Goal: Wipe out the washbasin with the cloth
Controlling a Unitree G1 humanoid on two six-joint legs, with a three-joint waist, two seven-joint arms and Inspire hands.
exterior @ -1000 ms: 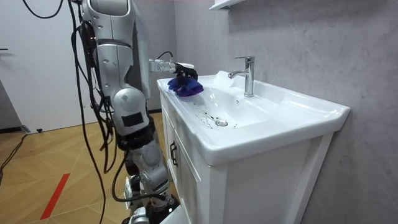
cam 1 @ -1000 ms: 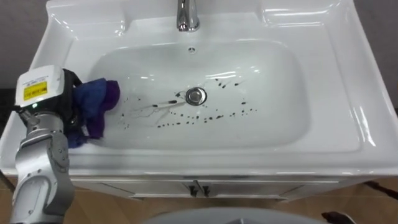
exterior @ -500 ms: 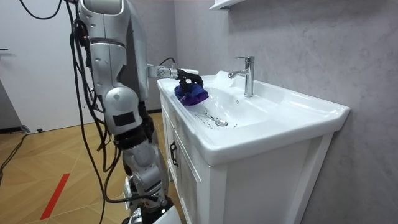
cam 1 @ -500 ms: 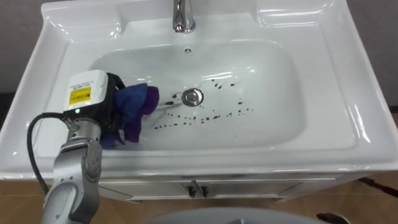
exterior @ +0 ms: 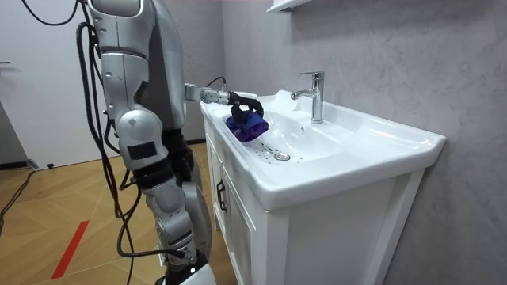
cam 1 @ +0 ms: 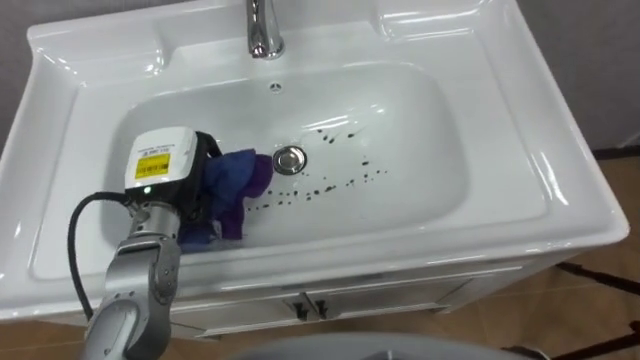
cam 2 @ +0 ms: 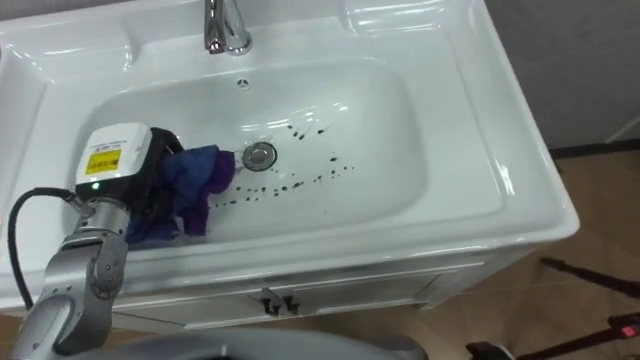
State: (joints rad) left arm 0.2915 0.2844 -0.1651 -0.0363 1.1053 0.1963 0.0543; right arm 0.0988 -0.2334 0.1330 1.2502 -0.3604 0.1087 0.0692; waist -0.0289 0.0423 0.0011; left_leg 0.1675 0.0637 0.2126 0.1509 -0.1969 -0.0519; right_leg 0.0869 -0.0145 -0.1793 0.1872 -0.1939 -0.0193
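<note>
The left hand (cam 1: 197,190) is seen low in the basin (cam 1: 430,150), clenched round a blue-purple cloth (cam 1: 238,178) bunched just to its right; the drain (cam 1: 290,159) is found right past that, dark specks (cam 1: 338,180) scattered further right

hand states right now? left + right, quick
Left hand: closed, holding the blue cloth down in the basin.
Right hand: cannot be told.
</note>
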